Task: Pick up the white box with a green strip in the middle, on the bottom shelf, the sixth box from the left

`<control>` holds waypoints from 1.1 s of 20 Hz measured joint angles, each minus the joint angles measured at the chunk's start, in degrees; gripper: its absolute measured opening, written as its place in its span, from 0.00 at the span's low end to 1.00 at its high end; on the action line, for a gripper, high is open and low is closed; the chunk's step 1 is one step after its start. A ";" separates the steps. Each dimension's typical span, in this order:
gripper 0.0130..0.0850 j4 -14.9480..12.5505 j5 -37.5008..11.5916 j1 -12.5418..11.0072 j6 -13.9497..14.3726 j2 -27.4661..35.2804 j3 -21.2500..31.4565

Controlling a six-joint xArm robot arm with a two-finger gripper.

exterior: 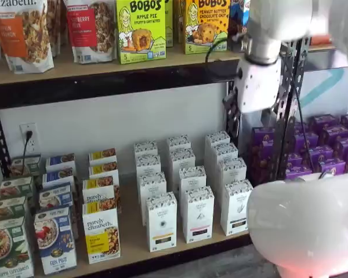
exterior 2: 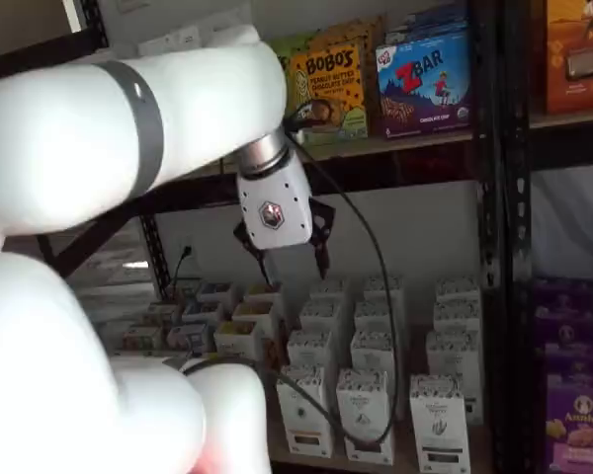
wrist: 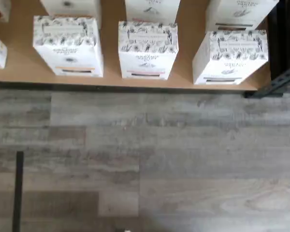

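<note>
While over floor in front of shelf, gripper [exterior 2: 290,255] fingers spread w/ gap, holding nothing.

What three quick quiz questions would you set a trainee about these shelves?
1. True or false: the gripper is closed on a box.
2. Seen from the front, among the front white cartons on the bottom shelf, the white box with the greenish strip stands at: A) the left end, B) the middle, C) the right end.
3. What colour are the boxes in the neighbouring bay?
Key: 1 false, it hangs open and empty above the floor in front of the cartons; 2 C; 3 purple.
</note>
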 joint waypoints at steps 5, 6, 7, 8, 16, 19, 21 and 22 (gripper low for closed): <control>1.00 -0.17 -13.32 -4.79 -4.09 9.46 5.71; 1.00 0.50 -15.79 -5.73 -5.30 11.31 6.23; 1.00 1.08 -18.14 -6.50 -6.37 13.04 6.67; 1.00 1.64 -21.58 -7.46 -7.62 15.50 7.13; 1.00 4.11 -37.06 -11.37 -13.59 35.01 3.97; 1.00 5.19 -41.11 -11.99 -15.29 42.49 1.59; 1.00 4.74 -45.25 -12.13 -15.17 47.94 0.02; 1.00 5.84 -47.52 -12.04 -16.16 50.41 -0.69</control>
